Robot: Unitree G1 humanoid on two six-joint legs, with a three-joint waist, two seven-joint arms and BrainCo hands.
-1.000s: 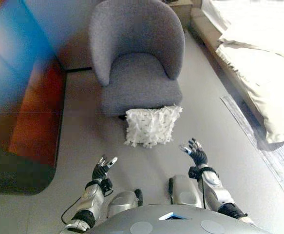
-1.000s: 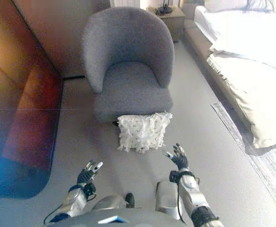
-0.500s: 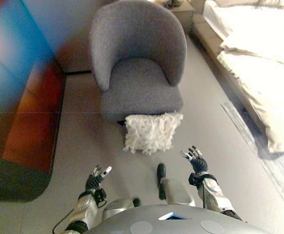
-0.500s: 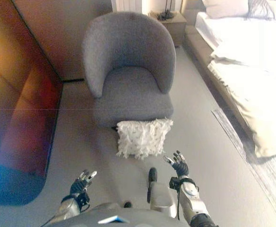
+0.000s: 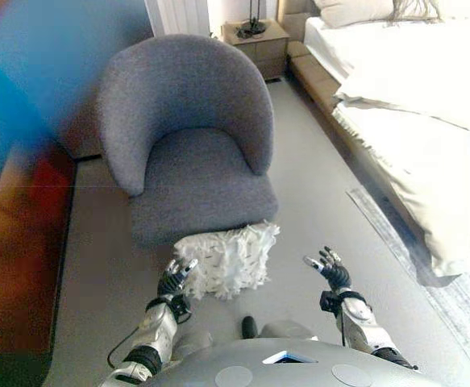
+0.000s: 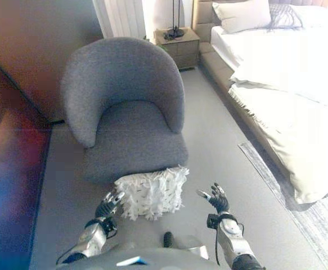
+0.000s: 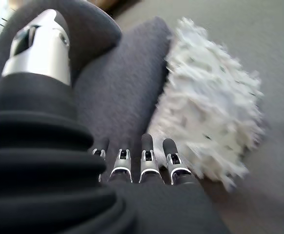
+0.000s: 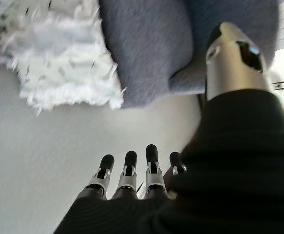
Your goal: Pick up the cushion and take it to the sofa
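A white shaggy cushion stands on the floor, leaning against the front of a grey armchair. It also shows in the left wrist view and the right wrist view. My left hand is open, just left of the cushion's lower left corner, close to it. My right hand is open, a short way right of the cushion, apart from it. Both hands are empty.
A bed with white bedding runs along the right side. A rug edge lies below it. A wooden nightstand stands behind the armchair. A dark reddish panel lines the left.
The camera has moved forward and tilted up: the armchair and cushion sit lower and more left in view. My left hand is now closer to the cushion, beside its corner.
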